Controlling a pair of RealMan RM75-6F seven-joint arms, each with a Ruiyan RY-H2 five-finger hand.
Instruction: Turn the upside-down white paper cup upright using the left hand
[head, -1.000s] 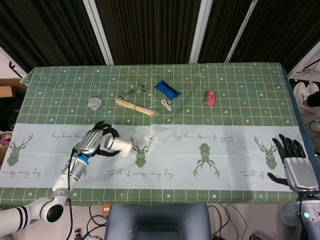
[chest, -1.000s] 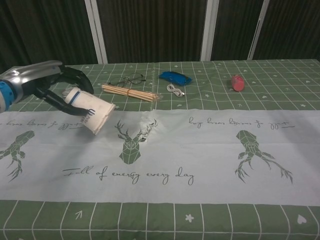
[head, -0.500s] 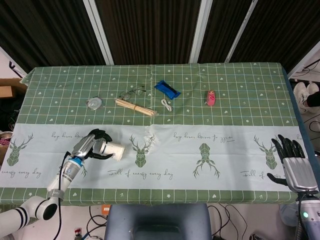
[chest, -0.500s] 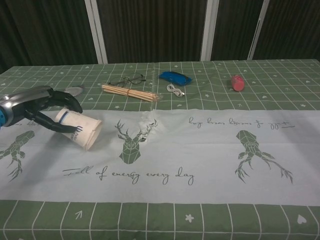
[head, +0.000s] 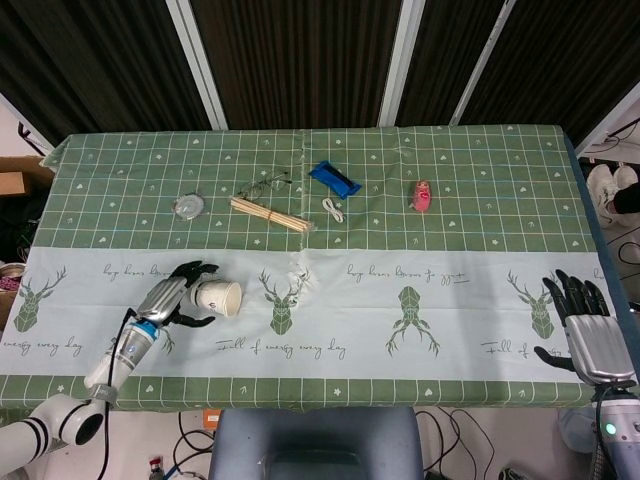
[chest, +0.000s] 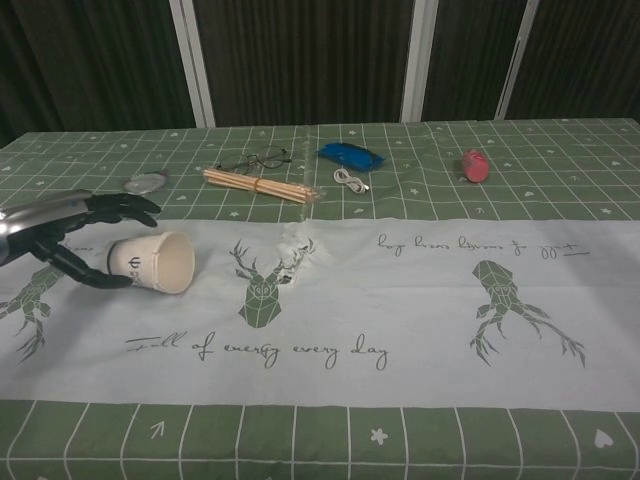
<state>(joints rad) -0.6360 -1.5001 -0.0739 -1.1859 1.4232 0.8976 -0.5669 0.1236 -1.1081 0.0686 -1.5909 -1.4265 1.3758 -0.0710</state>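
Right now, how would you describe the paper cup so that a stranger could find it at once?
Look at the pale band with deer prints crossing the green checked tablecloth. Near its left end, beside the left robot hand, lies the white paper cup. It is the only cup, tipped on its side, its open mouth facing the deer print at the middle.

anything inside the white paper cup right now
Nothing shows inside the white paper cup. It lies tilted, mouth toward the chest camera, showing bare inner wall. Its deepest part is shadowed and cannot be checked. The left hand is open by its base end.
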